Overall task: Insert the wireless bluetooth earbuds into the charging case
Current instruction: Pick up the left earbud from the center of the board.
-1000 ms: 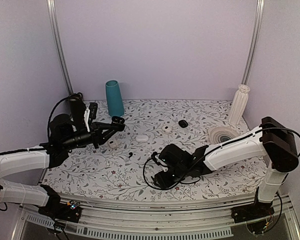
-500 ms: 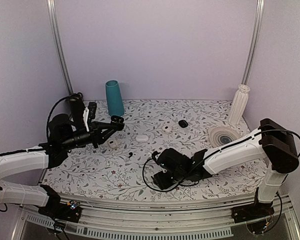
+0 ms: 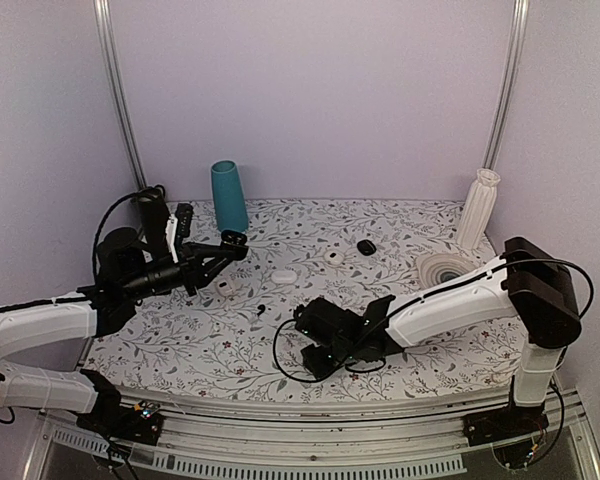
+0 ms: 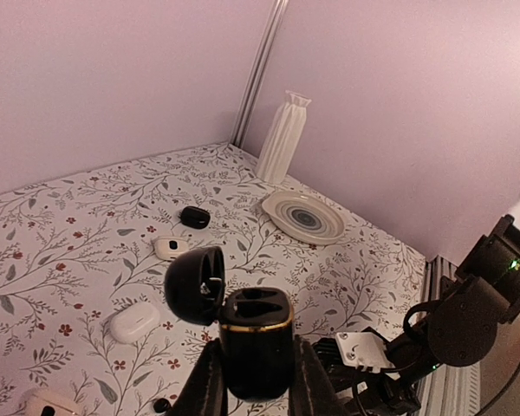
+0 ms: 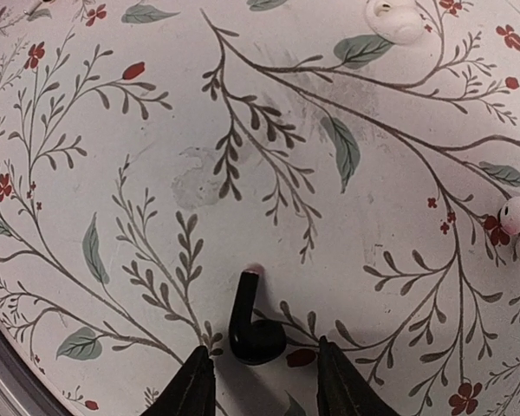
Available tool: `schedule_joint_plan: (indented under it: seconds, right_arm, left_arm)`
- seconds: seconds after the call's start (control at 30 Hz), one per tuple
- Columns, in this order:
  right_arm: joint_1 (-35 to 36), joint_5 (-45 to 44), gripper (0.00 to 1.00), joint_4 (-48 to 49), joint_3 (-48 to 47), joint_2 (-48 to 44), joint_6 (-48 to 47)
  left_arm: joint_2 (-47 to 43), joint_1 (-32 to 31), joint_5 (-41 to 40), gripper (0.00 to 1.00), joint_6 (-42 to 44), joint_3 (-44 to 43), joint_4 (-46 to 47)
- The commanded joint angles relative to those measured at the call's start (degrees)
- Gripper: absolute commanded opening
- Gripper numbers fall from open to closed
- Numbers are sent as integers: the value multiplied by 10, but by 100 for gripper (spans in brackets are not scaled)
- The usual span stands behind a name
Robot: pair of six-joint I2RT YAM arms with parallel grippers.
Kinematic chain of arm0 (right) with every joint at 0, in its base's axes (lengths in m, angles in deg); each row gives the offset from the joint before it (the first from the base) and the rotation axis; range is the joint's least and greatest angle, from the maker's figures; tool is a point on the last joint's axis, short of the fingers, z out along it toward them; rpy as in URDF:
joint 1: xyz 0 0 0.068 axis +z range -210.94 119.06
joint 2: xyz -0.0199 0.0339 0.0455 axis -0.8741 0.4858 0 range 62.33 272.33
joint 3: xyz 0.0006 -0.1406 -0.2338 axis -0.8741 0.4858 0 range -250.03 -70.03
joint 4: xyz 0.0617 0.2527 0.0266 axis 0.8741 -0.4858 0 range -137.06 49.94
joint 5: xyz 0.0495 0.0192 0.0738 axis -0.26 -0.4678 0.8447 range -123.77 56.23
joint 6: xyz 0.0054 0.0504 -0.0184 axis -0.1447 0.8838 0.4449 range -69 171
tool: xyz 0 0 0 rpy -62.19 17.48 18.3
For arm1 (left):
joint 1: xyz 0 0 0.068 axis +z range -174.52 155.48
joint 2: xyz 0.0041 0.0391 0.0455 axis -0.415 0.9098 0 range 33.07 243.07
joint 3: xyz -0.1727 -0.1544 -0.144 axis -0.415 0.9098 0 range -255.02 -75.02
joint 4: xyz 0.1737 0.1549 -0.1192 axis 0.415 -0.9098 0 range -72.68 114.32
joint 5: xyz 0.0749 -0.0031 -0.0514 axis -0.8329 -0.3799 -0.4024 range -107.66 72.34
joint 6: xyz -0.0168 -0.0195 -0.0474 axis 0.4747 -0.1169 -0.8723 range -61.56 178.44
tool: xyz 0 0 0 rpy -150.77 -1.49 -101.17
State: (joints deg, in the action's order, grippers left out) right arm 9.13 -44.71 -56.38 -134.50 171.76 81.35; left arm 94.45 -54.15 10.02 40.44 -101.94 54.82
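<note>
The black earbud [image 5: 253, 325] lies flat on the flowered table [image 5: 139, 217], its round body nearest the right wrist camera and its short stem pointing away; it looks tiny, hard and glossy, so it is probably very light, apt to skid or flip under an uneven pinch, and unlikely to give at all. The sensible hold is across the round body, low down, leaving the stem free to go into the socket; a pinch on the stem alone would likely let it swivel. The right gripper [image 5: 267, 381] straddles it, jaws apart with a sliver of table showing on each side, touching nothing. The charging case [image 4: 256, 347] is off the table, clamped upright between the jaws of the left gripper [image 4: 256, 364] well to the left, its lid [image 4: 197, 284] swung back and both sockets facing up; it too looks smooth and rigid, and the side grip keeps the opening clear. A small black speck [image 3: 261, 309] on the table between the two arms may be the other earbud, though it is too small to tell. Farther out lie two white cases [image 4: 134, 323], a black oval lump [image 4: 194, 217], a ribbed plate [image 4: 303, 217] and a white vase [image 4: 284, 137].
</note>
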Motion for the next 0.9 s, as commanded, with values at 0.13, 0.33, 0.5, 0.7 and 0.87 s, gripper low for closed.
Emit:
schedule_joint_plan:
  seconds: [0.13, 0.33, 0.5, 0.7, 0.87]
  right_arm:
    - [3, -3, 36, -71, -43, 35, 19]
    - [3, -4, 32, -76, -61, 40, 19]
    - [3, -5, 30, -67, -69, 47, 9]
    - [3, -7, 27, -69, -78, 57, -1]
    - [3, -7, 24, -72, -78, 58, -7]
  left_arm:
    - [-12, -7, -4, 0, 6, -2, -4]
    - [-13, -6, -4, 0, 6, -2, -5]
    - [-8, -7, -2, 0, 6, -6, -4]
    - [-12, -7, -4, 0, 7, -7, -8]
    - [-13, -7, -4, 0, 9, -7, -12]
